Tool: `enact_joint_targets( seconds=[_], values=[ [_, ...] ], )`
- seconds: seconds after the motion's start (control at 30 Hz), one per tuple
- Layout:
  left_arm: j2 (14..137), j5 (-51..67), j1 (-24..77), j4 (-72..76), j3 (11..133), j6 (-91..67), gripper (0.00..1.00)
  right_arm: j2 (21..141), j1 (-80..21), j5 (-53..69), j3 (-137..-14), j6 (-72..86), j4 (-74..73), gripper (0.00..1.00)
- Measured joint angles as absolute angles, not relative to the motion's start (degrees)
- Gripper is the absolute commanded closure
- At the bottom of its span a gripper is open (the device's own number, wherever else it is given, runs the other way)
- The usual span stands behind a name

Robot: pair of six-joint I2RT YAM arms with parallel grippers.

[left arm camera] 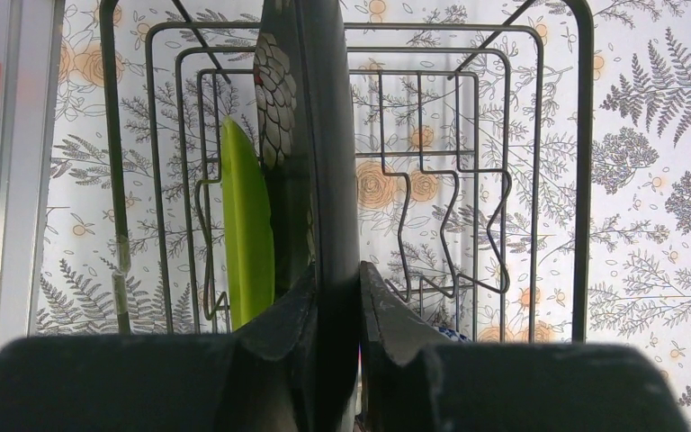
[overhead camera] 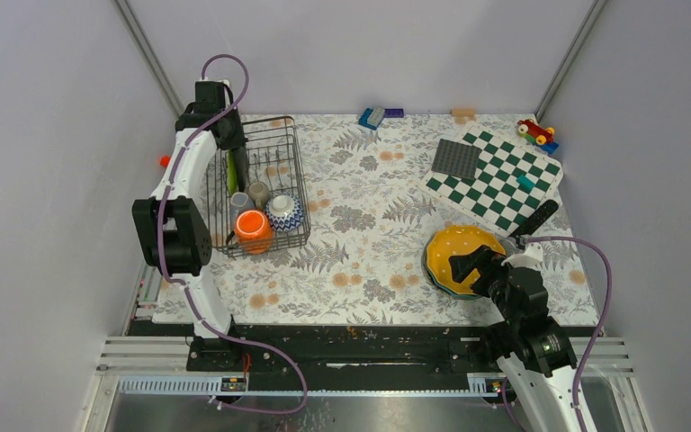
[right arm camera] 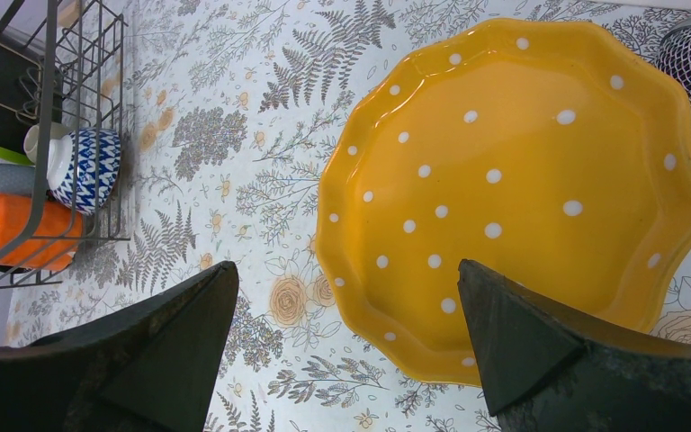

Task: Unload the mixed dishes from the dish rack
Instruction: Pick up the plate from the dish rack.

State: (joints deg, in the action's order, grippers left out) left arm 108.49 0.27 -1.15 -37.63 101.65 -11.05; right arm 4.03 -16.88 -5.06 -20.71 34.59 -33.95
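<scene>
Dish rack, dark wire, stands at the far left of the table. The left gripper reaches in from above, its jaws pinched tight on the edge of the black floral square plate. That plate stands upright between the prongs, with a lime-green plate on edge just beside it. It looks glazed, stiff, fairly heavy and breakable, so the rim grip seems apt, and a straight lift would likely keep it off the wires. At near right, the right gripper hovers spread wide and empty over the yellow plate, which tops other plates on the table. An orange mug, a patterned bowl and a grey cup sit at the rack's near end. A fern-and-flower print covers the tabletop, and plain pale walls enclose it.
</scene>
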Motion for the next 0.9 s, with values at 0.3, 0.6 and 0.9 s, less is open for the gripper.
enact_joint_targets(
  seconds=[0.3,0.6,0.9],
  values=[
    [107.96,0.27,-1.13,-39.44,102.65,-12.05,1.00,4.03,-16.88,-5.04,-20.71,34.57,-33.95,0.00],
    [100.16,0.38,-0.62,-40.53,102.59,-12.49,1.00,4.01,-16.88,-5.04,-20.71,34.57,-33.95,0.01],
    [91.05,0.03,-0.56,-39.07,102.59,-11.42,1.00,3.84,-16.88,-5.04,-20.71,34.57,-33.95,0.00]
  ],
)
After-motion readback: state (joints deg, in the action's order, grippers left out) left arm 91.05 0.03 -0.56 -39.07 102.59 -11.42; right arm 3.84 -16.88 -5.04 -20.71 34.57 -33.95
